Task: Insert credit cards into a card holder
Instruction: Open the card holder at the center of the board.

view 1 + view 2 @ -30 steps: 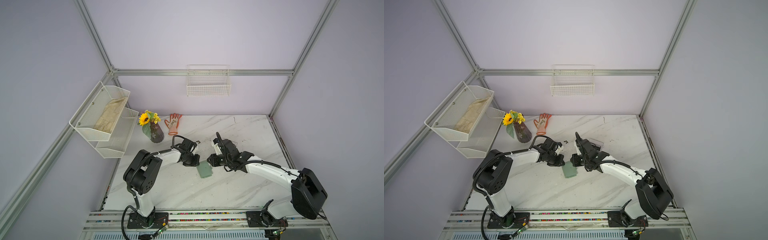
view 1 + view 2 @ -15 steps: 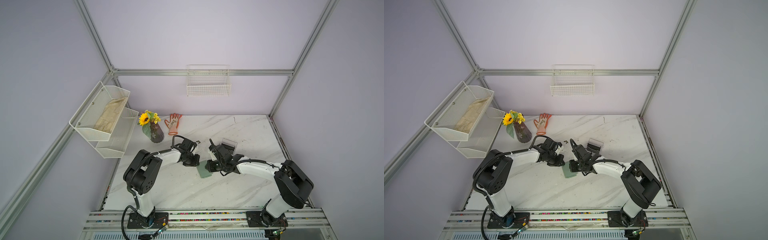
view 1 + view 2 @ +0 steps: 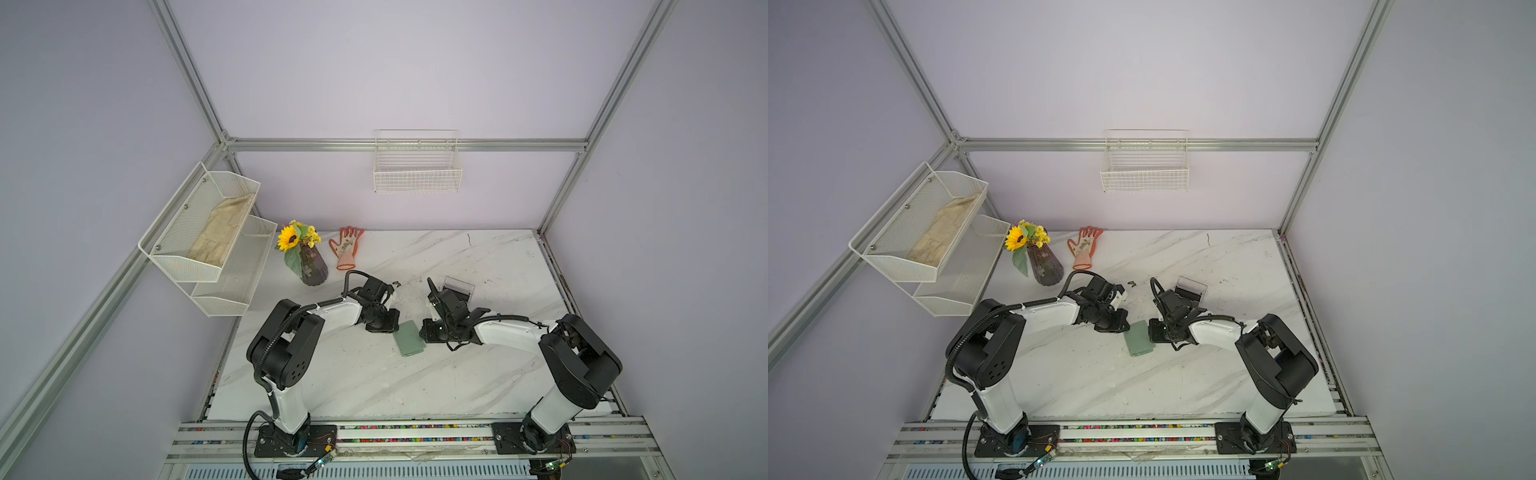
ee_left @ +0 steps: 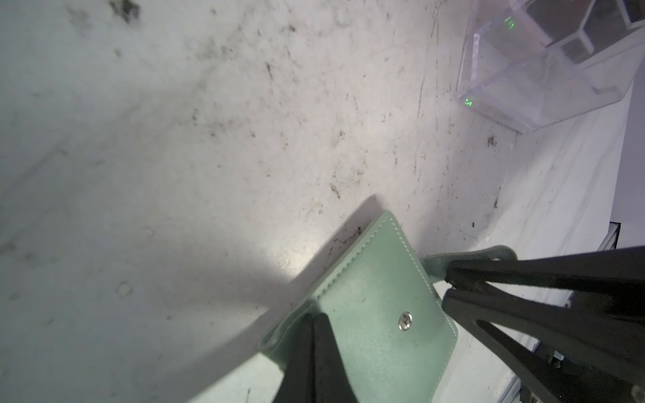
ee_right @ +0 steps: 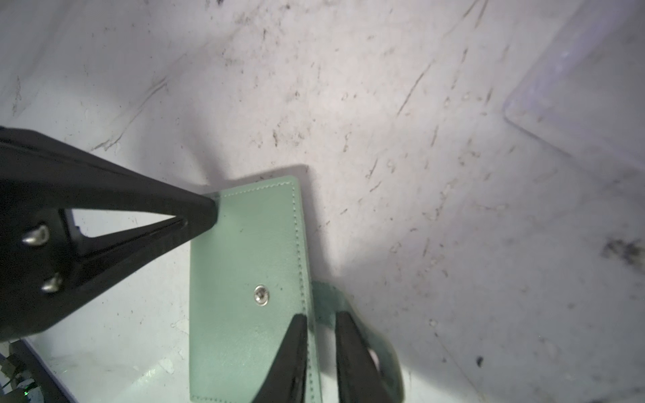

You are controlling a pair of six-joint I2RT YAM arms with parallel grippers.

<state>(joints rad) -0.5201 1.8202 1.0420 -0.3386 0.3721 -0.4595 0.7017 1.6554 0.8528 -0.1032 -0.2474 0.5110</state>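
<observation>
On the marble table [image 3: 357, 374], both pincers pinch opposite edges of the card holder [image 3: 409, 338].

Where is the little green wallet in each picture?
Top views: the card holder lies on the marble table between the two arms.
Left wrist view: low, right of middle.
Right wrist view: low, at the middle.
Shared landmark: its silver snap stud in the wrist views; too small in the top views.

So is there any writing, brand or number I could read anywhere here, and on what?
None can be read.
Glove: small dark marks on the palm, too small to read.
Green card holder: only stitching and a plain metal snap stud.
Clear plastic box: no lettering.
</observation>
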